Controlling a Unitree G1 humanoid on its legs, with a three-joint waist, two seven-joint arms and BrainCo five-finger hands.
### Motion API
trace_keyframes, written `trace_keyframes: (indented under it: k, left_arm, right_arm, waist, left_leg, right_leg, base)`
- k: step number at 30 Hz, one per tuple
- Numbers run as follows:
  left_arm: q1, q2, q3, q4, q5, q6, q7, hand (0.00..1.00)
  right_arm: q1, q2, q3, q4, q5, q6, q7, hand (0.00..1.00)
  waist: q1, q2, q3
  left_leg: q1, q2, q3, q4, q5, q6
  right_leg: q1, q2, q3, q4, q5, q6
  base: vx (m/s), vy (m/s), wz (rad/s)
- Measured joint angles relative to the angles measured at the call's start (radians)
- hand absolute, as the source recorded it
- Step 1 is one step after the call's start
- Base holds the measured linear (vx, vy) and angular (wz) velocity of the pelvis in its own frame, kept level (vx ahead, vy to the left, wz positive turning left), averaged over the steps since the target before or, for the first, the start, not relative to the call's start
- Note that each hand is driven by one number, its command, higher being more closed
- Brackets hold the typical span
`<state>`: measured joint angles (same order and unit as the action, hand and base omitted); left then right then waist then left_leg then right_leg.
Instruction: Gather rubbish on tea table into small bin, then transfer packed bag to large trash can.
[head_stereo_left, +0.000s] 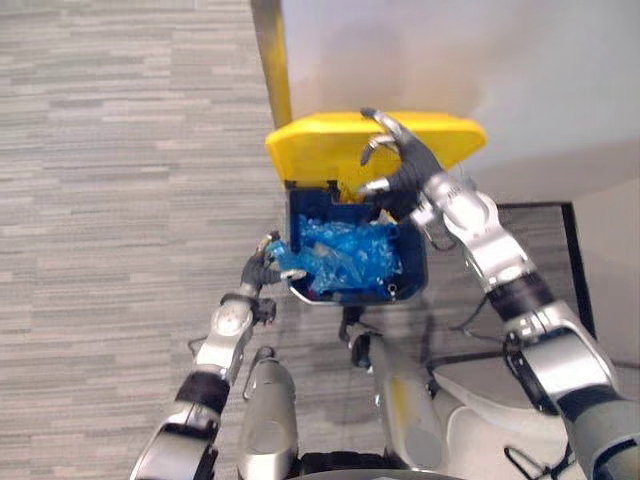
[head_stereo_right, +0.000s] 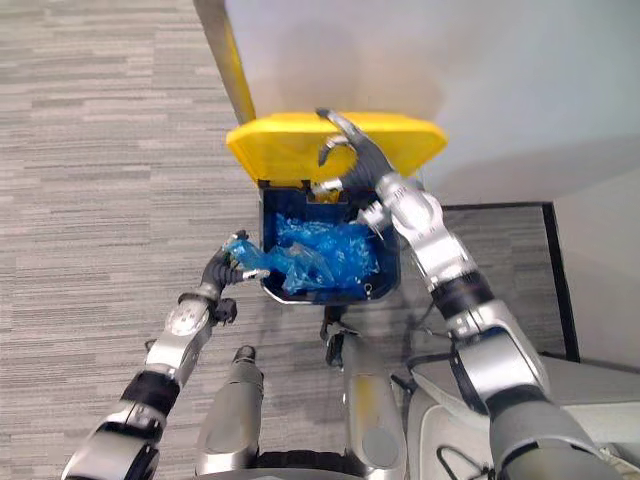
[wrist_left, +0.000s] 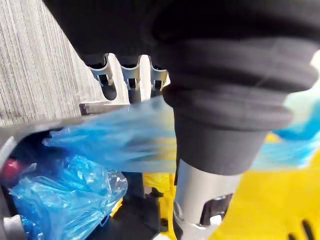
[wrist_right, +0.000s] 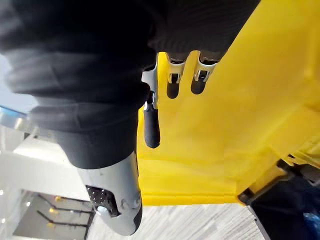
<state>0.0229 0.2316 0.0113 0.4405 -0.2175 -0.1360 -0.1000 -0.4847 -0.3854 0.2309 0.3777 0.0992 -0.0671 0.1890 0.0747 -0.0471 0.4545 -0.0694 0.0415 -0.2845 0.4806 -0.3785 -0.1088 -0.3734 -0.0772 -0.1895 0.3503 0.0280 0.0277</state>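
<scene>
Right hand (head_stereo_left: 405, 175): raised at the large dark blue plastic trash can (head_stereo_left: 412, 272). My fingers (wrist_right: 151, 125) are spread and loosely bent, laid against the inner face of the can's yellow hinged lid (head_stereo_left: 320, 140). They close round nothing. The lid stands tipped up and back towards the pale wall (head_stereo_left: 450, 50) behind the can.

Left hand (head_stereo_left: 265, 265): low at the can's left rim, on the outside. My fingers (wrist_left: 131, 75) and thumb are spread wide open round a loose fold of the crumpled translucent blue plastic bag (head_stereo_left: 345, 255). The fold runs from my hand over the rim.

Position of the bag: the bulk lies inside the open can, bunched across its mouth below the lid. Only the loose corner hangs over the left edge.

The can stands on grey striped carpet floor (head_stereo_left: 120, 200), against the wall.
</scene>
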Motion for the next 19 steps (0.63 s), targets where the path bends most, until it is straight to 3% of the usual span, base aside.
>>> trace_keyframes:
  k: [3,4,5,6,7,8,9,10,13,14,15,17,19]
  left_arm:
    - [0.16,-0.003,0.084,0.0,-0.007,0.0,-0.011,0.0]
    - [0.205,-0.008,0.11,0.002,-0.008,0.001,-0.012,0.0]
    - [0.22,-0.016,0.116,0.005,-0.008,0.002,-0.014,0.0]
    - [0.247,-0.022,0.14,0.011,-0.008,0.002,-0.022,0.0]
    - [0.258,-0.022,0.15,0.027,-0.008,0.002,-0.03,0.0]
    - [0.265,-0.022,0.154,0.029,-0.008,0.002,-0.032,0.0]
    - [0.28,-0.023,0.16,0.03,-0.008,0.002,-0.038,0.0]
    - [0.282,-0.022,0.171,0.029,-0.008,0.002,-0.051,0.0]
    - [0.293,-0.079,0.18,0.031,-0.008,0.016,-0.062,0.0]
    - [0.314,-0.093,0.181,0.028,-0.009,0.016,-0.072,0.0]
    - [0.327,-0.097,0.183,0.036,-0.017,0.016,-0.074,0.0]
    - [0.315,-0.111,0.183,0.048,-0.033,0.021,-0.075,0.0]
    - [0.308,-0.11,0.183,0.048,-0.056,0.02,-0.075,0.0]
  right_arm:
    - [0.145,0.058,0.002,0.004,-0.032,0.046,0.037,0.0]
    - [0.208,0.073,-0.001,0.003,-0.032,0.051,0.052,0.0]
    - [0.239,0.08,-0.002,0.005,-0.032,0.056,0.061,0.0]
    - [0.299,0.094,-0.007,0.011,-0.033,0.076,0.078,0.0]
    - [0.374,0.112,-0.034,0.012,-0.033,0.078,0.079,0.0]
    - [0.412,0.12,-0.047,0.012,-0.033,0.078,0.08,0.0]
    - [0.483,0.137,-0.082,0.011,-0.033,0.078,0.086,0.0]
    - [0.535,0.148,-0.128,0.004,-0.033,0.078,0.095,0.0]
    - [0.622,0.149,-0.222,0.002,-0.033,0.094,0.088,0.0]
    - [0.655,0.147,-0.238,0.003,-0.033,0.093,0.076,0.0]
    - [0.667,0.146,-0.259,0.023,-0.032,0.088,0.072,0.0]
    - [0.657,0.141,-0.307,0.095,-0.032,0.091,0.066,0.0]
    - [0.686,0.137,-0.324,0.115,-0.031,0.091,0.056,0.0]
  waist:
    - [0.0,0.003,-0.027]
    - [0.003,0.014,-0.038]
    - [0.004,0.017,-0.039]
    - [-0.005,0.01,-0.053]
    - [-0.009,0.013,-0.069]
    - [-0.008,0.011,-0.081]
    - [-0.01,-0.007,-0.11]
    - [-0.011,-0.03,-0.128]
    - [-0.034,-0.019,-0.164]
    - [-0.027,-0.026,-0.207]
    - [-0.024,-0.034,-0.227]
    - [-0.033,0.007,-0.246]
    - [-0.036,0.027,-0.269]
  left_leg:
    - [0.067,-0.035,0.066,-0.026,0.011,0.045]
    - [0.066,-0.009,0.105,-0.029,0.02,0.068]
    - [0.067,-0.008,0.122,-0.029,0.023,0.071]
    - [0.068,0.001,0.135,-0.027,0.038,0.062]
    - [0.066,0.009,0.131,-0.031,0.051,0.056]
    - [0.062,0.009,0.127,-0.034,0.053,0.052]
    - [0.043,0.005,0.114,-0.035,0.058,0.043]
    - [0.015,-0.006,0.097,-0.028,0.06,0.039]
    - [0.012,0.002,0.044,-0.123,0.105,0.021]
    - [0.012,0.014,0.055,-0.206,0.146,0.036]
    - [0.013,0.023,0.075,-0.249,0.177,0.02]
    - [0.013,0.067,0.088,-0.293,0.209,0.003]
    - [0.015,0.083,0.096,-0.316,0.227,0.01]
  right_leg:
    - [0.064,-0.018,0.014,-0.093,0.007,0.019]
    - [0.054,-0.029,-0.008,-0.063,-0.019,0.039]
    - [0.03,-0.037,-0.001,0.013,-0.036,0.008]
    - [-0.001,-0.05,0.014,0.204,-0.067,-0.033]
    - [0.002,-0.063,0.025,0.397,-0.112,-0.032]
    - [0.01,-0.075,0.031,0.483,-0.137,-0.035]
    - [0.053,-0.101,0.056,0.593,-0.181,-0.029]
    - [0.068,-0.102,0.087,0.591,-0.23,0.026]
    - [0.095,-0.053,0.088,0.461,-0.251,0.048]
    - [0.125,-0.029,0.091,0.321,-0.292,0.037]
    - [0.149,-0.012,0.1,0.202,-0.332,-0.008]
    - [0.159,0.03,0.1,0.124,-0.277,-0.015]
    - [0.171,0.044,0.098,0.082,-0.258,-0.013]
  base:
    - [-0.15,0.163,-0.69]
    - [-0.21,0.165,-0.87]
    - [-0.25,0.174,-0.69]
    - [-0.18,0.064,-0.26]
    - [-0.15,0.029,-0.09]
    - [-0.09,-0.068,0.16]
    - [-0.07,-0.149,0.24]
    - [-0.08,-0.181,0.37]
    - [-0.07,-0.17,0.25]
    - [-0.02,-0.208,-0.57]
    - [-0.03,-0.255,-0.61]
    - [-0.08,-0.15,-0.37]
    - [-0.07,-0.028,-0.13]
